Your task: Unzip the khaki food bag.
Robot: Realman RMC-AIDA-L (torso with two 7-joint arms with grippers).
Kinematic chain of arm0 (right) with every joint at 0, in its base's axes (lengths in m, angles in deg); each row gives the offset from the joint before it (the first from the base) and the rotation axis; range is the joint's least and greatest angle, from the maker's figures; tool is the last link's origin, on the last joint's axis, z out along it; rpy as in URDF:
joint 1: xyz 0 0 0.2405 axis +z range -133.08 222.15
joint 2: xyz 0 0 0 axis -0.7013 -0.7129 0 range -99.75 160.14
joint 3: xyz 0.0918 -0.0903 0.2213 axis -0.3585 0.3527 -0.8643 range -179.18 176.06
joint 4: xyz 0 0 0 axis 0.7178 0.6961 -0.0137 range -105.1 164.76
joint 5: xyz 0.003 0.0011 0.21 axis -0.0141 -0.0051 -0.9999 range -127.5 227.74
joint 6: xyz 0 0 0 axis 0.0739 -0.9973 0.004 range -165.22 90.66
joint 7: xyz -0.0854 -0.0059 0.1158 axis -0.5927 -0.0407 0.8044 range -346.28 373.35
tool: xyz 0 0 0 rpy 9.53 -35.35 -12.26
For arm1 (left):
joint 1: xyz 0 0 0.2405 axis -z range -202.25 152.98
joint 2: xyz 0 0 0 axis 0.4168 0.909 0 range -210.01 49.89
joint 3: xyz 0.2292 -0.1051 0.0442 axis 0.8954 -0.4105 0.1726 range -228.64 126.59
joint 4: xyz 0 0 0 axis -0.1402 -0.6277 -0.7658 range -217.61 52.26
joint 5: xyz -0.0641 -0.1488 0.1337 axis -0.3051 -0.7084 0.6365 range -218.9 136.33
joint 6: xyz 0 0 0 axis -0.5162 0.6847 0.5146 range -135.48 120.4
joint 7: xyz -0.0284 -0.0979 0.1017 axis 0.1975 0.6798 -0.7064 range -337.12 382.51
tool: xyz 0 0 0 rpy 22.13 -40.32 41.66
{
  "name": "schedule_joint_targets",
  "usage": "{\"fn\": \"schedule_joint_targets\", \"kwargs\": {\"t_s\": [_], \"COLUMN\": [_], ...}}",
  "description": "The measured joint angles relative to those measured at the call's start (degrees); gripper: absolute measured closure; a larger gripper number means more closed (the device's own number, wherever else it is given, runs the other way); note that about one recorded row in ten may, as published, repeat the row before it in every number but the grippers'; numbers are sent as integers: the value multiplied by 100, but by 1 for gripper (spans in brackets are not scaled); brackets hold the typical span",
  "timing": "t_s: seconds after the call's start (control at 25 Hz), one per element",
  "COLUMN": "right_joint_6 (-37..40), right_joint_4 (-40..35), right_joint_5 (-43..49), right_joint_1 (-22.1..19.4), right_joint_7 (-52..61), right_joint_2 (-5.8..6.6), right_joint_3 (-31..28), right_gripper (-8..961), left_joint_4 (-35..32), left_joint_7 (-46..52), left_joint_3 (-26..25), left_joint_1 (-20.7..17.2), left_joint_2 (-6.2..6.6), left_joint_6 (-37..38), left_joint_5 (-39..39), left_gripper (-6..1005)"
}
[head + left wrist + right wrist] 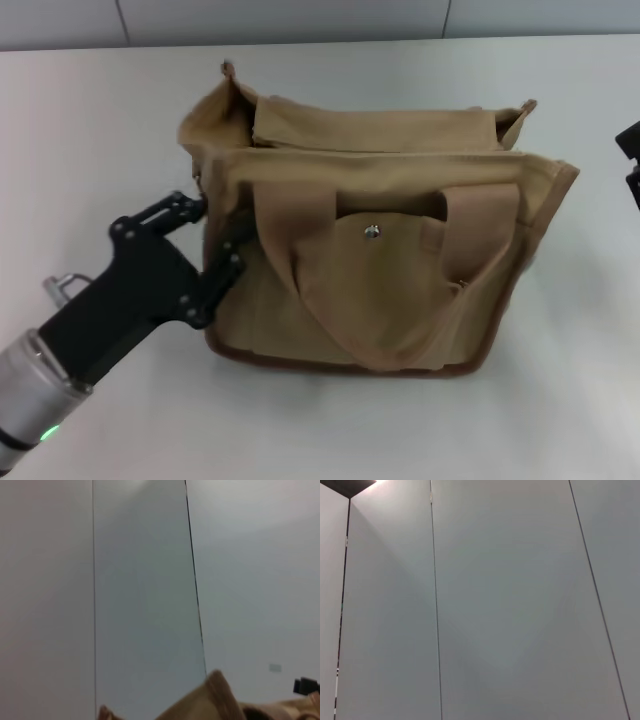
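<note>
Khaki food bag (380,240): upright on the white table (100,130), mid-view | My left gripper (213,243): fingers nearly closed, touching the bag's left end, clasping nothing | Step: bracing the bag | Next: find the zipper pull, unseen here | Right gripper (630,165): parked at right edge

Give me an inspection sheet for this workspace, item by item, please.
Surface: white table, bare around the bag.
Job's things: khaki food bag standing with its snap pocket in front, handles draped over the front.
Clutter: nothing seen.
Grippers: left gripper nearly closed at the bag's left side, fingers against the fabric; right gripper at the right edge, apart from the bag.
Cables: nothing seen.
Surroundings: grey panelled wall.
</note>
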Motion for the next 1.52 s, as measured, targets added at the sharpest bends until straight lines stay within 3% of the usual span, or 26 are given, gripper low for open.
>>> {"fn": "schedule_joint_targets", "kwargs": {"t_s": [0.04,0.24,0.36,0.56,0.76,1.04,1.12,1.2,1.52], "right_joint_6": [-2,-18,0,242,812,1053,988,819,374], "right_joint_4": [6,26,25,-5,-360,-1252,-1343,-1360,-1361], "right_joint_5": [3,10,12,17,340,1884,2332,2638,2875], "right_joint_1": [4,47,56,55,6,15,86,176,302], "right_joint_7": [-2,-38,-43,160,666,1254,1325,1453,1604], "right_joint_2": [-1,-9,-10,-7,4,8,8,8,4], "right_joint_3": [4,9,9,8,417,1215,1384,1422,1413], "right_gripper": [929,696,486,389,289,159,143,127,121], "left_joint_4": [-44,-138,-167,-422,-1366,-2116,-2116,-2221,-2281], "left_joint_7": [-8,-21,-14,171,1063,1695,1695,2148,2240], "left_joint_3": [-15,-201,-225,-348,83,1416,1416,2127,2166], "left_joint_1": [-50,-188,-228,-411,-651,-705,-705,-544,-534], "left_joint_2": [-2,-2,12,44,51,167,167,237,225], "left_joint_6": [109,511,655,1092,1246,1234,1234,939,696], "left_joint_5": [-10,-18,-18,-26,37,171,171,319,491], "left_gripper": [811,672,550,271,137,142,142,142,142]}}
